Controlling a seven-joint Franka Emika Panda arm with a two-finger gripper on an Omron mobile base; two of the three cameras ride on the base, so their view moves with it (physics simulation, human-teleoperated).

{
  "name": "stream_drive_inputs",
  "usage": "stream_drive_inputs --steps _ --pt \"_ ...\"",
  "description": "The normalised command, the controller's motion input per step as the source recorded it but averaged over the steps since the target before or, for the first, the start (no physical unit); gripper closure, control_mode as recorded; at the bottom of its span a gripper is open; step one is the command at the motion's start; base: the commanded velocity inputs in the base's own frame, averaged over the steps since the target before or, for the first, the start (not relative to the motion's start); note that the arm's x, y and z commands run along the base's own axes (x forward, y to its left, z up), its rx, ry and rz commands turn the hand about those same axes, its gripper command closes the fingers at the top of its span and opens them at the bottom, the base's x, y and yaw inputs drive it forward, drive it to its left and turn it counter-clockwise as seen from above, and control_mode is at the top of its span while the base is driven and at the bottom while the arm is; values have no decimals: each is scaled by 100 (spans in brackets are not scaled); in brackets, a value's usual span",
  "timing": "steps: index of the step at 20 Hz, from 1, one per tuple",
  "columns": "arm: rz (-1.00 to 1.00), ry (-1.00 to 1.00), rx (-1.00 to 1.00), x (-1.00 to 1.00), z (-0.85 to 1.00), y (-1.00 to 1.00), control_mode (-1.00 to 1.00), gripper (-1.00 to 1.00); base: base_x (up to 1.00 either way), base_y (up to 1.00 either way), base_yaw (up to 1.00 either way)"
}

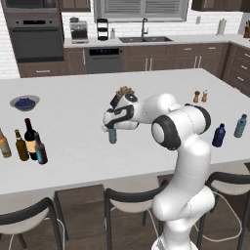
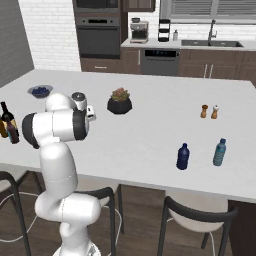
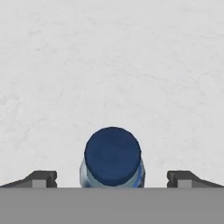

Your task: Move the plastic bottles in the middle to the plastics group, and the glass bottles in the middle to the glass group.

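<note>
The tool (image 3: 112,178) hangs spread wide over the light-blue bottle (image 1: 113,135) mid-worktop (image 1: 73,122) — fingertips (image 3: 43,178) flanking its blue cap (image 3: 112,162), apparently lined up to grip it for the plastics group (image 1: 229,131) far right.

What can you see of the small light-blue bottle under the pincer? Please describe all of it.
The small light-blue bottle stands upright on the white counter, near the middle of the island. Its body looks like translucent pale-blue plastic, with a round dark-blue cap. The pincer hangs directly above it, open, with a finger on each side and a gap to the bottle. Only the counter seems to touch it.
</note>
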Motion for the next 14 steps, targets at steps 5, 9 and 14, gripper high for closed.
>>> stream_drive_inputs --steps 5,9,14 --pt "5 -1 0 3 -13 0 -100 -100 0 0 0" --pt "3 0 0 0 -1 0 -100 100 0 0 0" --pt "0 0 0 -4 1 -3 -100 100 0 0 0"
